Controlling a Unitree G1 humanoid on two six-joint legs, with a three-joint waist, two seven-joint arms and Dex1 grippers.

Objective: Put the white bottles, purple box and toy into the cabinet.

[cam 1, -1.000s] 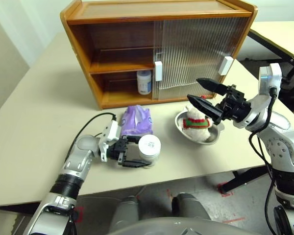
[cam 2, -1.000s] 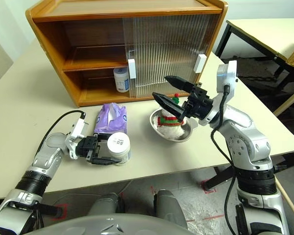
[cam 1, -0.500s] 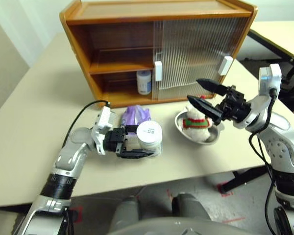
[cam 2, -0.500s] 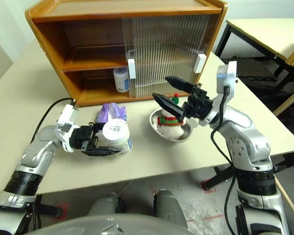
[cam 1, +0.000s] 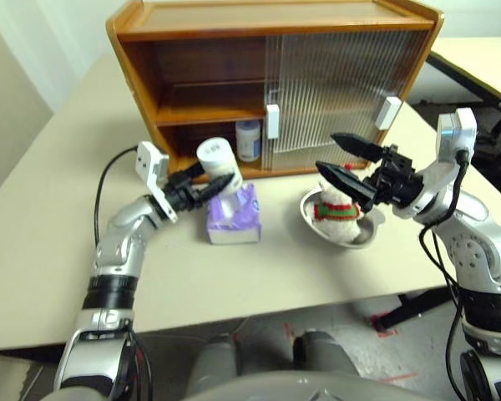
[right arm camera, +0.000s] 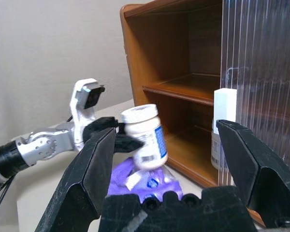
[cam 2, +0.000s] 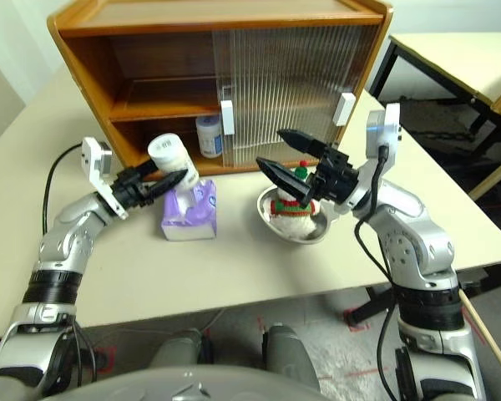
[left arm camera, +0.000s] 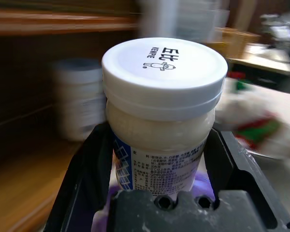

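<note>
Your left claw (cam 1: pixel 207 180) grips a white bottle (cam 1: pixel 218 159) between its fingers, lifted off the tabletop (cam 1: pixel 58 217) above the purple box (cam 1: pixel 233 215), before the cabinet's (cam 1: pixel 267 75) open left half. Your right claw (cam 1: pixel 344 160), spread wide and empty, hovers over the toy (cam 1: pixel 336 209), seated in a steel bowl (cam 1: pixel 363 234). Farther back, a second white bottle (cam 1: pixel 248 139) stands on the cabinet's lower level beside the sliding door's white handle (cam 1: pixel 272 121).
</note>
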